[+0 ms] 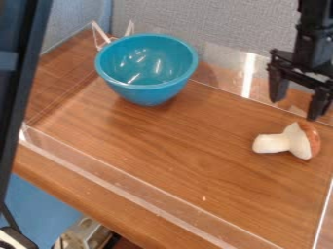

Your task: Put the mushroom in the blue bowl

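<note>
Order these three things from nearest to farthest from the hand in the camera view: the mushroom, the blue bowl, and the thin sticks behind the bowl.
From the hand:
1. mushroom, lying just below it at the right.
2. blue bowl, across the table at the upper left.
3. thin sticks, behind the bowl's left rim.

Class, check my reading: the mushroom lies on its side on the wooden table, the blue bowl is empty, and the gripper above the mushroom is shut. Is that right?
Not quite. The gripper is open, its fingers spread apart above the mushroom, as the camera view shows. The rest holds: the mushroom lies on its side on the wooden table, and the blue bowl is empty.
</note>
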Controlling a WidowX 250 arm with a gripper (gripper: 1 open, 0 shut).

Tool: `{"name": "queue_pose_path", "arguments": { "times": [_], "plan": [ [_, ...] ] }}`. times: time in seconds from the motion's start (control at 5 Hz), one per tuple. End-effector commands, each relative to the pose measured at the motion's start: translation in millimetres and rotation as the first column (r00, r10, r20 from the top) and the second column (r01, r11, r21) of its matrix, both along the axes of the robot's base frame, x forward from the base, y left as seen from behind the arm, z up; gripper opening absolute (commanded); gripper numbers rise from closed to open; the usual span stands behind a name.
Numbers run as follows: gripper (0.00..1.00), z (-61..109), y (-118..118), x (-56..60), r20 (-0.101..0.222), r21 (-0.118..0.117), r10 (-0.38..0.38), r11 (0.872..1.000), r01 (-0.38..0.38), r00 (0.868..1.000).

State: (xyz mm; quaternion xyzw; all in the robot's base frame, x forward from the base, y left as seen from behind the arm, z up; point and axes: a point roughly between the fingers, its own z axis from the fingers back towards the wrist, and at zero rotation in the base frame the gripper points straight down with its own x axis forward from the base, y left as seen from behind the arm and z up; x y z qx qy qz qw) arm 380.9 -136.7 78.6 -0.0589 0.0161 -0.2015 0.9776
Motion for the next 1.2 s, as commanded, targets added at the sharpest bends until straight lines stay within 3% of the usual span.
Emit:
{"name": "queue_pose_path", "arguments": {
  "times": [0.0, 0.4, 0.8, 1.0],
  "plan": [
    [1.00, 5.4, -17, 0.1, 0.041, -0.007, -0.009, 1.000, 0.009, 0.999],
    [1.00, -13.7, -14, 1.1, 0.002, 0.012, -0.086, 0.996, 0.086, 0.996],
    [1.00, -35.0, -13, 7.2, -0.028, 0.024, -0.022, 0.999, 0.023, 0.999],
    [0.00, -42.0, -13, 9.5, -0.036, 0.025, 0.009, 1.000, -0.008, 0.999]
  ]
}}
